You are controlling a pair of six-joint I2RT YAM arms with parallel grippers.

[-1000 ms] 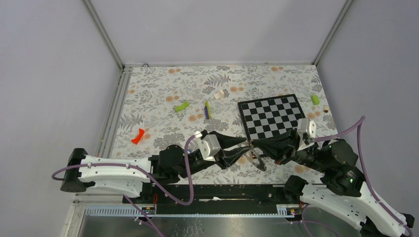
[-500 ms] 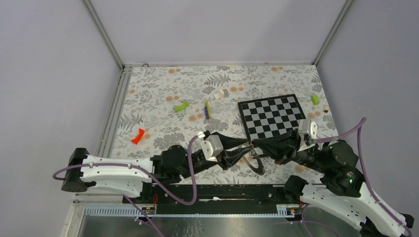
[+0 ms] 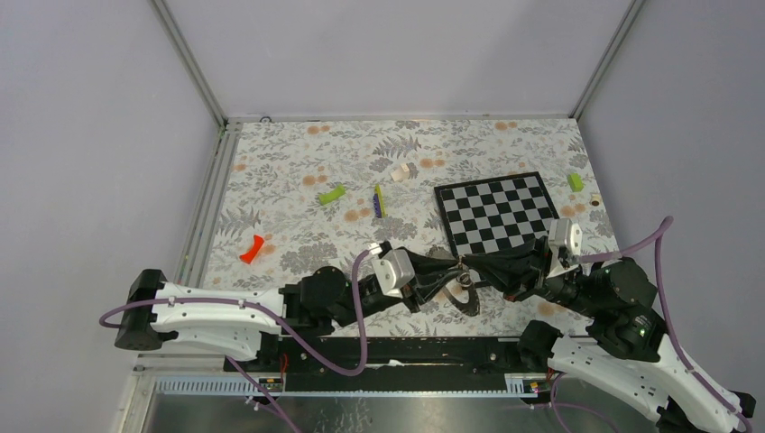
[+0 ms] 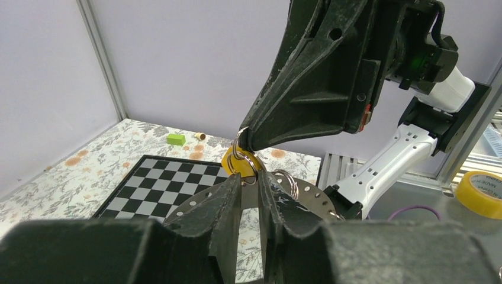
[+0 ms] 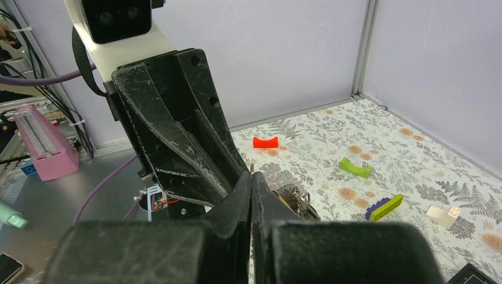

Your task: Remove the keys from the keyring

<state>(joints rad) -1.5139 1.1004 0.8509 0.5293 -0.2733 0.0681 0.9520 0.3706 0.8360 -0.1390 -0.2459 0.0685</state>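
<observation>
One keyring [image 4: 308, 193], one yellow-tagged key [image 4: 236, 162]

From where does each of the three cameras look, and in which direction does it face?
Top external: above and behind the arms, looking down at the table; both arms show, left gripper and right gripper tip to tip.
Left wrist: on the left arm, facing rightward at the right gripper pinching the yellow-tagged key; own fingers show below.
Right wrist: on the right arm, facing leftward at the left gripper; own closed fingers show below.
Shared: both wrist views show the keyring; top and left wrist show the chessboard.
</observation>
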